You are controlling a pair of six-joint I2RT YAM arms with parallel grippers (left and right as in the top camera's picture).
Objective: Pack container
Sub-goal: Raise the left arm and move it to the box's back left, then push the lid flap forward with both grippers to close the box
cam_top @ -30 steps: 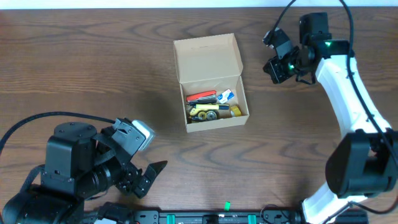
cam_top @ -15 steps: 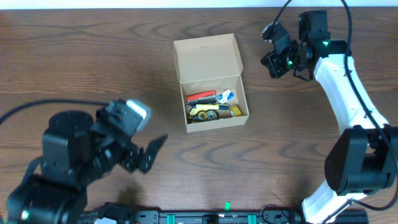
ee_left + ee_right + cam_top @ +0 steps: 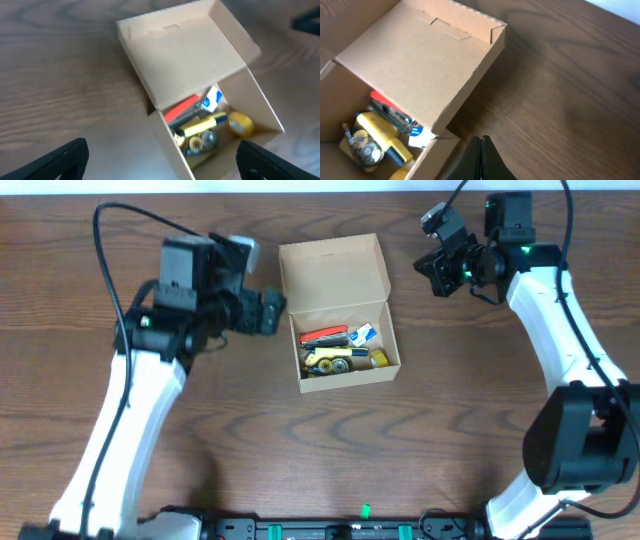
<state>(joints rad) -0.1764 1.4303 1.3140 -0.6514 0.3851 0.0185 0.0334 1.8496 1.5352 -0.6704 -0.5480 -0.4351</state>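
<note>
Dark wood-grain tabletop (image 3: pixel 200 420) fills my overhead view, and the container (image 3: pixel 350 375) — plain tan cardboard, matte, square-cornered, rectangular — sits mid-table toward the far edge, between the arms. Its flap lid (image 3: pixel 333 272) is open and tipped toward the far side, so box and lid run long from near to far, slightly skewed, with small red, yellow and blue-white items (image 3: pixel 338 348) heaped inside. I see the left gripper (image 3: pixel 268 311) spread wide just beside its left wall — the right gripper (image 3: pixel 481 152) has its fingers pressed together, empty, right of the lid and apart from it.

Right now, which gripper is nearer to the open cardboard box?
Left. The left gripper, open, is just beside the left wall of the cardboard box; the right gripper, shut, is farther, beyond its right side.
</note>
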